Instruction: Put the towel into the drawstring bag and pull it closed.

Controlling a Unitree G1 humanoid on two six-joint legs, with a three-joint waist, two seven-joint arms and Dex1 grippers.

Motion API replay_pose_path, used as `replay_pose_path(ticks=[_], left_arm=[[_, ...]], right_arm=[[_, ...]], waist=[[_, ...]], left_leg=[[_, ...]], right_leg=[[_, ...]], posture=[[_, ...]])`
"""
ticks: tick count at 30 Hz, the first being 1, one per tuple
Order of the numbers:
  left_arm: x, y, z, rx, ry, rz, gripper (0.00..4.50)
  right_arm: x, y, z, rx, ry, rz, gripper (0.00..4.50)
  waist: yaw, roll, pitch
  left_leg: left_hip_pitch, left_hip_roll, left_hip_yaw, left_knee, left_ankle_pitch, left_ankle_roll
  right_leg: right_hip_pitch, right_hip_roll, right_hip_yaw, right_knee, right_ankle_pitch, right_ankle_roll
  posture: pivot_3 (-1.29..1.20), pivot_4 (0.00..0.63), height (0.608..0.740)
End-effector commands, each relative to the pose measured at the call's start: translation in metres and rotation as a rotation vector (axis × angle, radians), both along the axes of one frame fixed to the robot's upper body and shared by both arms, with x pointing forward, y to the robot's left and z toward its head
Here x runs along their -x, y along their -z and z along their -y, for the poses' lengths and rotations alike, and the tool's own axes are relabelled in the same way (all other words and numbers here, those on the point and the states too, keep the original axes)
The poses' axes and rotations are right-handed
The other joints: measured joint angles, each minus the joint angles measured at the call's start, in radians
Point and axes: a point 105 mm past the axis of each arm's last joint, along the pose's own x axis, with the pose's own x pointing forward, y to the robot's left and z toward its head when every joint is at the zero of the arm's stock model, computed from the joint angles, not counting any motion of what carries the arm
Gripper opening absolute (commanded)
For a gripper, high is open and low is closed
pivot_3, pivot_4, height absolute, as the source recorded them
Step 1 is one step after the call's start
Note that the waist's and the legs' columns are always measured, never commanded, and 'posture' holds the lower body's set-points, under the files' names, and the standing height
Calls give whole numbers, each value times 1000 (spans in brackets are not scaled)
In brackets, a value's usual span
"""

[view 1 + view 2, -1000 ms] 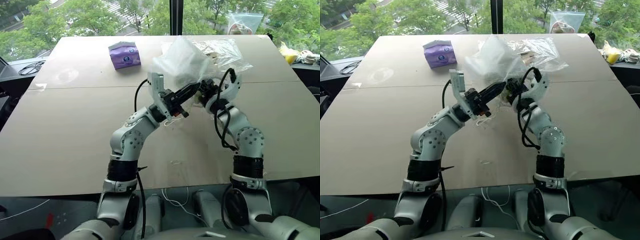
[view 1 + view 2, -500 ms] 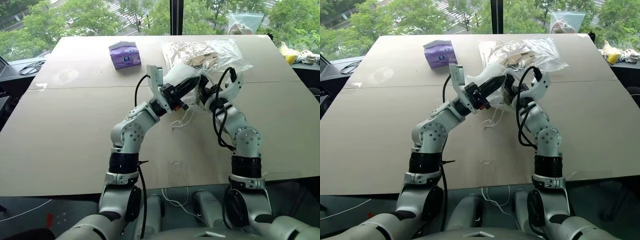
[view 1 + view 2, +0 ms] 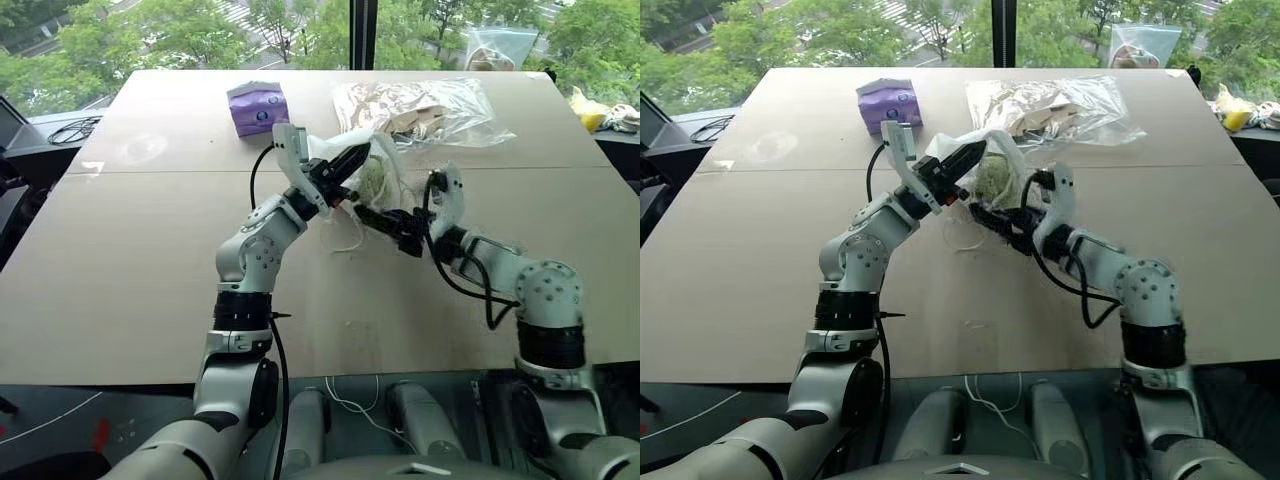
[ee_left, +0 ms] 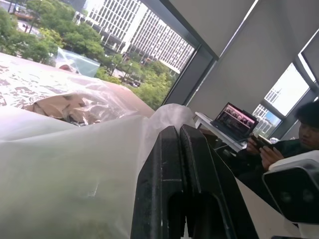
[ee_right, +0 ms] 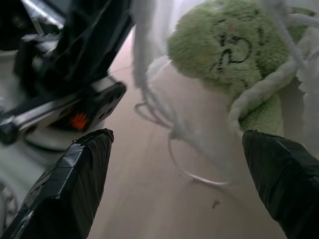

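The drawstring bag hangs translucent white over the middle of the table, with the light-green towel showing through it. My left gripper is shut on the bag's upper edge and holds it up. Thin white cords dangle from the bag down to the tabletop. My right gripper is open just below and in front of the bag, nothing between its fingers. In the right wrist view the towel sits close ahead behind the cords.
A purple tissue pack lies at the back left. A clear crinkly plastic bag with brown contents lies right behind the drawstring bag. Cables lie past the table's left edge. A person sits by a laptop.
My right gripper has opened and drawn back out from the bag toward me, rolling as it came. The bag has sagged from its puffed-up shape. My left gripper shifted slightly with the bag.
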Motion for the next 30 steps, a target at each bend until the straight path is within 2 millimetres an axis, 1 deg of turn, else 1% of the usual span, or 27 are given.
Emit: replay_pose_path(ticks=[1, 3, 5, 7, 9, 11, 13, 17, 19, 21, 22, 23, 24, 25, 27, 28, 30], left_arm=[[3, -15, 1, 10, 2, 59, 0], [3, -15, 1, 13, 3, 55, 0], [3, -15, 2, 13, 6, 53, 0], [3, -15, 4, 14, 11, 53, 0], [3, -15, 4, 16, 12, 52, 0], [3, -15, 3, 15, 13, 52, 0], [2, -15, 2, 18, 10, 52, 0], [2, -16, 2, 19, 8, 55, 0], [2, -15, 2, 17, 7, 55, 0], [2, -16, 1, 23, 7, 55, 0], [2, -16, 1, 29, 9, 55, 0], [2, -17, 0, 34, 9, 54, 0], [2, -17, -1, 36, 9, 53, 0], [2, -16, -1, 38, 7, 50, 0], [1, -16, -2, 39, 2, 46, 0], [1, -17, -3, 51, 0, 49, 0], [3, -22, -5, 101, 23, 53, 0]], right_arm=[[7, -3, 12, 145, -45, 171, 4430], [0, 4, 25, 245, -24, 225, 4430], [-15, 18, 40, 418, 35, 291, 4430], [-33, 39, 57, 616, 109, 323, 4430], [-47, 49, 64, 698, 173, 353, 4430], [-58, 52, 61, 676, 234, 369, 4430], [-73, 55, 60, 619, 327, 344, 4430], [-97, 46, 56, 453, 459, 313, 4430], [-104, 43, 60, 454, 499, 329, 3897], [-108, 42, 65, 472, 523, 339, 3177], [-109, 42, 68, 478, 534, 341, 2559], [-110, 42, 70, 479, 540, 342, 2243], [-109, 41, 72, 477, 544, 346, 1674], [-108, 39, 74, 466, 552, 345, 1540], [-106, 37, 78, 442, 561, 341, 450], [-103, 36, 79, 434, 557, 335, 38], [-98, 35, 81, 432, 548, 336, 38]], waist=[[0, 0, 0], [0, 0, 0], [-2, 0, 0], [-2, 0, 0], [0, 0, 0], [0, -1, 0], [-2, -1, 0], [1, -1, 0], [5, -1, 0], [7, -1, 0], [7, -1, 0], [6, -1, 0], [5, -1, 0], [3, -1, 0], [1, -1, 0], [1, -1, 0], [0, -1, 0]], left_leg=[[0, 0, 0, 0, 0, 0], [1, 0, 0, 0, 0, 0], [2, 0, 1, 1, 0, 0], [3, 0, 2, 2, 0, 0], [3, 0, 2, 2, 0, 0], [2, 0, 2, 2, 0, 0], [2, 0, 3, 1, 0, 0], [2, 0, 2, 1, 0, 0], [1, 0, 2, 1, 0, 0], [1, -1, 2, 2, 0, 0], [1, -1, 2, 2, 0, 0], [1, -1, 2, 2, 0, 0], [1, -1, 2, 2, 0, 0], [1, -1, 2, 1, 0, 0], [1, -1, 2, 1, 0, 0], [1, -1, 2, 1, 0, 0], [1, 0, 2, 1, 0, 0]], right_leg=[[0, 0, 0, 0, 0, 0], [1, 0, 0, 0, 0, 0], [1, 0, 0, 0, 0, -1], [1, 1, 2, 1, 0, -1], [1, 1, 2, 1, 0, -1], [1, 0, 2, 1, 0, 0], [0, 0, 3, 1, 0, 0], [0, 1, 3, 1, 1, -1], [0, 1, 3, 1, 2, -3], [0, 0, 3, 1, 3, -2], [0, -1, 3, 0, 3, -2], [1, -1, 3, 0, 3, -2], [0, 0, 3, 0, 3, -2], [0, 0, 3, 0, 3, -2], [0, 0, 3, 1, 3, -3], [0, 0, 3, 1, 3, -3], [0, 0, 3, 1, 3, -3]], posture=[[0, 150, 740], [0, 150, 740], [0, 150, 740], [0, 150, 740], [0, 150, 740], [0, 150, 740], [0, 150, 740], [0, 150, 740], [0, 150, 740], [0, 150, 740], [0, 150, 740], [0, 150, 740], [0, 150, 740], [0, 150, 740], [0, 150, 740], [0, 150, 740], [0, 150, 740]])
